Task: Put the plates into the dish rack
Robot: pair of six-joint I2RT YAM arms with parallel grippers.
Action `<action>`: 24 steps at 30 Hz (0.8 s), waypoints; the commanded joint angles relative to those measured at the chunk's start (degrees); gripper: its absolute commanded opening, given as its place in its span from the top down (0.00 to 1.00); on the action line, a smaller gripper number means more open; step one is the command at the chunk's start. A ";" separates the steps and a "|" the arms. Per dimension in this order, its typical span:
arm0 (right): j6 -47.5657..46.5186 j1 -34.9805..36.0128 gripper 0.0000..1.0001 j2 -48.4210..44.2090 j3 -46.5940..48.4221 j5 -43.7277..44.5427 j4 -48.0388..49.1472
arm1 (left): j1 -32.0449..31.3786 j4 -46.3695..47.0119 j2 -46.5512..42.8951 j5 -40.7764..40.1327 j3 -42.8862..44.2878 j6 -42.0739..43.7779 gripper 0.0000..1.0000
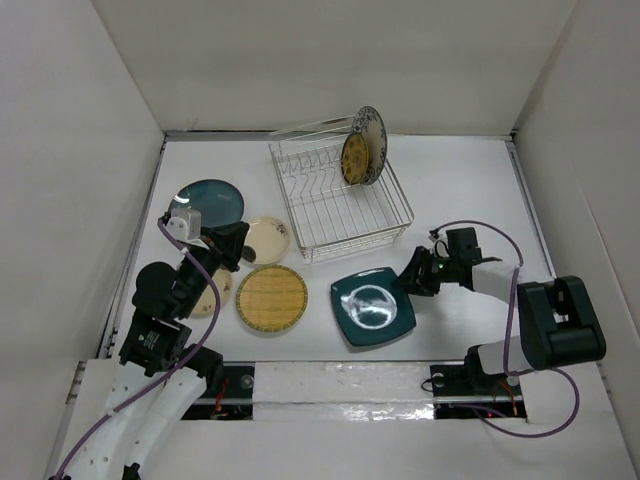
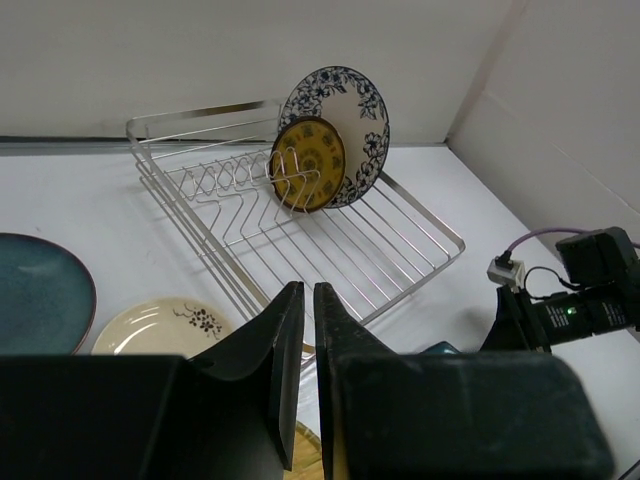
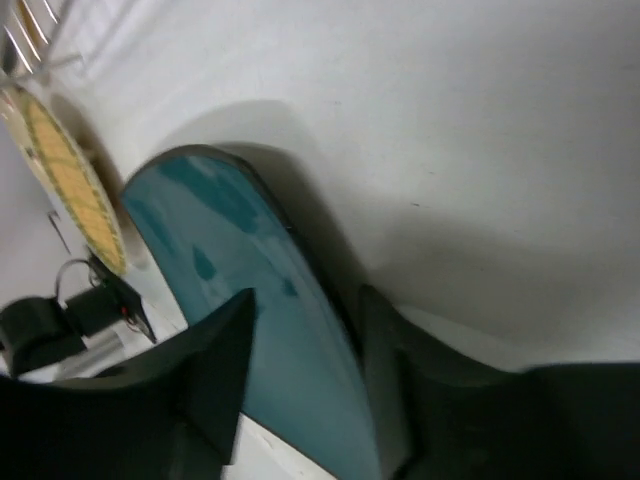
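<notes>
Altogether seven plates, one dish rack (image 1: pixel 355 238), two grippers. Standing on edge in the rack's far slots, upper middle of the overhead frame: two plates, a blue-and-white plate (image 1: pixel 375 135) and, just in front and overlapping it, a small yellow-brown plate (image 1: pixel 354 158). Lying flat on the white table (image 1: pixel 460 180), from middle left down toward the centre: a round teal plate (image 1: pixel 212 203), a cream plate (image 1: pixel 268 240) with a small dark sprig, a second cream plate (image 1: pixel 212 296) largely hidden under the left arm, and a woven tan plate (image 1: pixel 272 297). Right of those, lower centre: a square teal plate (image 1: pixel 372 307), glossy and streaked with glare. Visible only from overhead: the full count and the second cream plate. Clearer from the left wrist: a floral border on the blue-and-white plate, a ringed pattern on the small one, thin silver wires and a raised rim on the rack. Also there, bottom centre: the left gripper (image 2: pixel 308 290) pinched almost together, just a thin slit between the fingers, near the sprigged cream plate. Visible only from the right wrist: the right gripper (image 3: pixel 308 300) closing on the square teal plate's rim, one finger over the teal face, the other against the dark edge, a heavy shadow beneath.
</notes>
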 commanded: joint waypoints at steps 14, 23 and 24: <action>5.08 5.60 0.51 9.02 -5.65 -6.88 16.78 | -0.31 1.65 0.99 -2.26 -0.29 0.20 0.93; 8.35 6.93 0.75 18.60 -8.20 -8.38 28.22 | 0.22 1.30 2.49 -3.06 -0.03 0.20 0.93; 8.09 6.93 0.80 18.34 -8.20 -7.85 28.14 | 0.92 1.39 2.49 -2.79 -0.03 0.11 0.93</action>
